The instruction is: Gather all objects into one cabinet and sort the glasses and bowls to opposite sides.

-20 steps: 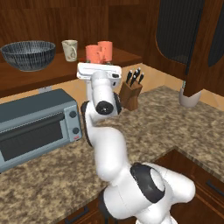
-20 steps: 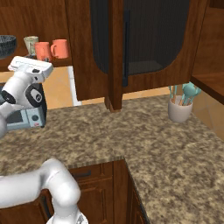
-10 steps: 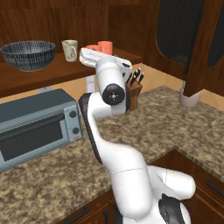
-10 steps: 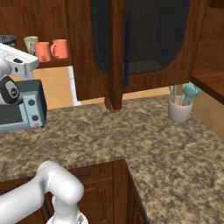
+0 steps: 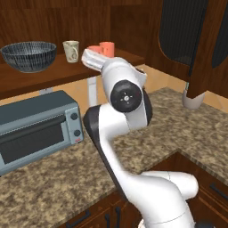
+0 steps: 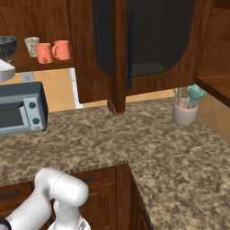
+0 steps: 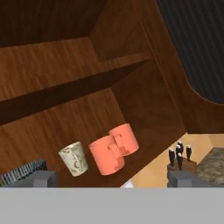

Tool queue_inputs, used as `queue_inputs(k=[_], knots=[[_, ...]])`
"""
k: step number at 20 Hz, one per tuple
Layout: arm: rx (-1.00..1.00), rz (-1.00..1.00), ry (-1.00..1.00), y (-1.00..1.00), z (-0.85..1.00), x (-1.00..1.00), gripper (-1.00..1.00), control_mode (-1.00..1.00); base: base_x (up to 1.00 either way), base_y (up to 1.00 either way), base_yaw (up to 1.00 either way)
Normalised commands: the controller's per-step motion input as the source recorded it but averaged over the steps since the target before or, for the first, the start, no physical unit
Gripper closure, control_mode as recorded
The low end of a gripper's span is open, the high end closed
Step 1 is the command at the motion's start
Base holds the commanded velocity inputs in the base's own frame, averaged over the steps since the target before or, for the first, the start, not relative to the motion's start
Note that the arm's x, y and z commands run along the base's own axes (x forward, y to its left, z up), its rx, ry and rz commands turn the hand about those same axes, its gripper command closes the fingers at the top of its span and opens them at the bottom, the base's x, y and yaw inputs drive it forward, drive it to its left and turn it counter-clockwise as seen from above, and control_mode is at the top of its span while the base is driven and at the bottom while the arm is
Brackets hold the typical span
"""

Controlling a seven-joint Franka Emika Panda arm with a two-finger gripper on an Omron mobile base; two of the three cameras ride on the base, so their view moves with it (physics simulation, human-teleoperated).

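Rising from the bottom of the left base view, the white arm (image 5: 120, 133) bends up over the speckled stone counter (image 5: 147, 133), its hand lifted toward the shelf. The gripper (image 7: 113, 177) has its jaws spread wide with nothing between them: in the hand view the two dark finger tips (image 7: 41, 178) stand far apart at the bottom edge.

Left of the arm on the counter sits the grey toaster oven (image 5: 38, 127). From the right base view a pale utensil crock (image 6: 184, 112) with teal tools stands further along the counter, under the dark-panelled cabinet door (image 6: 143, 38).

Beyond the hand runs the plank shelf (image 5: 53, 73) of the reddish-brown cabinet (image 7: 65, 65). On it, at the right, the two salmon-orange cups (image 7: 114, 148) stand close together, apparently touching, though the arm hides part of them in the left base view. Just beside them to the left stands the beige cup (image 7: 74, 158), upright, with a faint pattern. Further left, close beside the beige cup, the dark ribbed bowl (image 5: 29, 55) rests on the same shelf. A knife block (image 7: 179, 157) shows low at the right of the hand view, below the shelf.
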Motion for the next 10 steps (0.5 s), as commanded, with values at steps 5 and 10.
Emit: queue_inputs(k=[5, 10], knots=[[0.04, 0.00, 0.18, 0.28, -0.01, -1.00, -1.00, -1.00, 0.00, 0.00, 0.00], [0.00, 0.00, 0.11, 0.53, -0.33, -1.00, -1.00, -1.00, 0.00, 0.00, 0.00]])
